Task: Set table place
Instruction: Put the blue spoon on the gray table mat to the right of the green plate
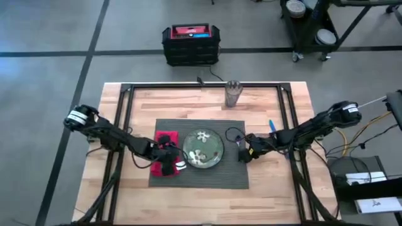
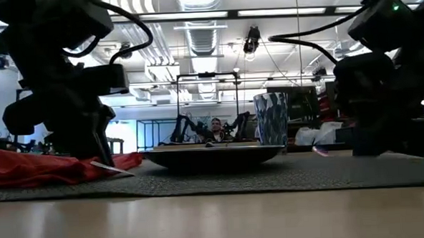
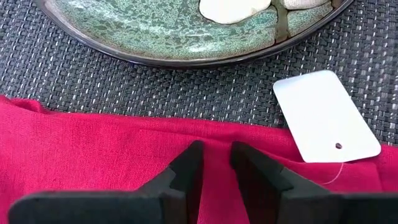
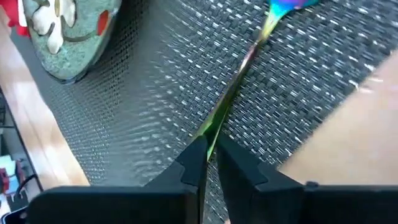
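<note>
A dark grey placemat [image 1: 198, 172] lies in the middle of the table [image 1: 138, 100]. On it sit a green patterned plate [image 1: 202, 149] and, to the plate's left, a red napkin [image 1: 164, 154] with a white tag [image 3: 326, 115]. My left gripper [image 3: 216, 163] is down on the napkin, shut on its cloth. My right gripper [image 4: 210, 149] is at the mat's right side, shut on a thin iridescent utensil [image 4: 242, 68]. A blue utensil [image 1: 272, 125] lies on the wood to the right. A glass [image 1: 233, 93] stands at the far edge. My left gripper pinches a bit of the red napkin's cloth [image 3: 216, 140] between its two fingers, coming from above near the edge that faces the plate. One layer or several, I cannot tell. The napkin lies flat on the placemat. My right gripper pinches the thin utensil by one end [image 4: 214, 127] between its two fingers. The fingers lie along it, and its shaft runs straight on past the fingertips over the placemat toward the mat's far edge. Whether its far end touches the mat I cannot tell.
A black frame [image 1: 125, 94] runs around the tabletop. A black and red case [image 1: 191, 43] stands on the floor beyond the far edge. Bare wood lies in front of the mat [image 1: 201, 201] and at both its sides.
</note>
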`<action>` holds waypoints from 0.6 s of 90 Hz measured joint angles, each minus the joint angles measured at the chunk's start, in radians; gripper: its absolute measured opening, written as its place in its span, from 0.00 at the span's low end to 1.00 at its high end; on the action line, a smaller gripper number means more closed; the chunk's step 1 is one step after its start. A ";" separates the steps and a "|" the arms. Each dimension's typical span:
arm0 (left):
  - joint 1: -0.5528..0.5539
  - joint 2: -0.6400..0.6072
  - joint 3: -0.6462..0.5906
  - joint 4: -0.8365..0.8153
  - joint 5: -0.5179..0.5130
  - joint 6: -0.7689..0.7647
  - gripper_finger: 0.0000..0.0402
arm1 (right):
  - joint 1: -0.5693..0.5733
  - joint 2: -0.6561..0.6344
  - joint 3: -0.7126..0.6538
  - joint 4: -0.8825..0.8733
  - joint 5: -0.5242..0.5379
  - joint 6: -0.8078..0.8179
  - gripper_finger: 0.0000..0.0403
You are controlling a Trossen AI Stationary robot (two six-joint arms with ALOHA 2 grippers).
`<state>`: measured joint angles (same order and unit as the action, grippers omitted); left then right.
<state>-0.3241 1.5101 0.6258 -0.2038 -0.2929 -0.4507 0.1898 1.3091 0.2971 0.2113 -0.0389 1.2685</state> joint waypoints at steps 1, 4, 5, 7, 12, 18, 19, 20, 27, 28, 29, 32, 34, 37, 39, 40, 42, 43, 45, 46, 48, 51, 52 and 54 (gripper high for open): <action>0.000 0.000 0.000 0.000 0.000 0.000 0.19 | 0.000 0.001 0.002 0.000 0.001 -0.002 0.06; 0.000 0.000 0.000 0.001 -0.001 0.000 0.19 | 0.000 0.005 0.010 0.002 0.002 -0.007 0.06; 0.000 0.000 0.000 0.002 -0.001 0.000 0.19 | 0.000 0.007 0.013 0.004 0.002 -0.009 0.06; 0.000 0.000 0.000 0.006 -0.002 0.000 0.19 | 0.000 0.010 0.018 0.007 0.001 -0.013 0.06; 0.002 0.000 0.000 0.010 -0.003 0.000 0.19 | 0.000 0.016 0.020 0.004 -0.014 -0.022 0.06; 0.001 0.000 0.000 0.010 -0.003 -0.001 0.19 | 0.000 0.017 0.020 -0.008 -0.047 -0.023 0.07; 0.001 0.000 0.000 0.010 -0.003 -0.002 0.19 | 0.000 0.017 0.020 -0.010 -0.049 -0.023 0.07; 0.001 0.000 0.000 0.009 -0.003 -0.002 0.19 | 0.000 0.016 0.020 -0.013 -0.050 -0.023 0.07; 0.001 0.000 0.000 0.009 -0.003 -0.002 0.19 | 0.000 -0.007 0.020 -0.050 -0.052 -0.023 0.08; 0.001 0.000 0.000 0.009 -0.003 -0.002 0.19 | 0.000 -0.011 0.020 -0.055 -0.051 -0.024 0.08; 0.001 0.000 0.000 0.009 -0.003 -0.002 0.19 | 0.000 -0.014 0.020 -0.060 -0.050 -0.025 0.08; 0.001 0.000 0.000 0.008 -0.003 -0.003 0.19 | 0.000 -0.026 0.020 -0.071 -0.047 -0.031 0.08; 0.001 0.000 0.000 0.008 -0.003 -0.003 0.19 | 0.000 -0.035 0.020 -0.079 -0.045 -0.035 0.09; 0.001 0.000 0.000 0.007 -0.003 -0.003 0.19 | 0.000 -0.050 0.020 -0.095 -0.034 -0.042 0.09; 0.000 0.000 0.000 0.007 -0.003 -0.003 0.19 | 0.000 -0.059 0.020 -0.102 -0.022 -0.048 0.09; 0.000 0.000 0.000 0.007 -0.003 -0.003 0.19 | 0.000 -0.063 0.020 -0.102 -0.015 -0.051 0.09; 0.000 0.000 0.000 0.006 -0.003 -0.003 0.19 | 0.000 -0.071 0.022 -0.100 0.000 -0.055 0.09; 0.000 0.000 0.000 0.006 -0.003 -0.003 0.19 | 0.000 -0.074 0.023 -0.099 0.009 -0.057 0.10; 0.000 0.000 0.000 0.006 -0.003 -0.003 0.19 | 0.000 -0.080 0.026 -0.094 0.028 -0.062 0.10; 0.000 0.000 0.000 0.006 -0.003 -0.003 0.19 | 0.000 -0.082 0.028 -0.091 0.038 -0.065 0.10; 0.000 0.000 0.000 0.006 -0.003 -0.003 0.19 | 0.000 -0.085 0.032 -0.088 0.057 -0.073 0.10; 0.000 0.000 0.000 0.006 -0.003 -0.003 0.19 | 0.000 -0.087 0.039 -0.086 0.079 -0.087 0.10; 0.000 0.000 0.000 0.006 -0.003 -0.003 0.19 | 0.000 -0.087 0.041 -0.086 0.086 -0.092 0.10; 0.000 0.000 0.000 0.006 -0.003 -0.003 0.19 | 0.000 -0.083 0.045 -0.083 0.093 -0.105 0.09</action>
<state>-0.3241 1.5101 0.6258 -0.1982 -0.2962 -0.4538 0.1894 1.2261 0.3423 0.1282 0.0538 1.1634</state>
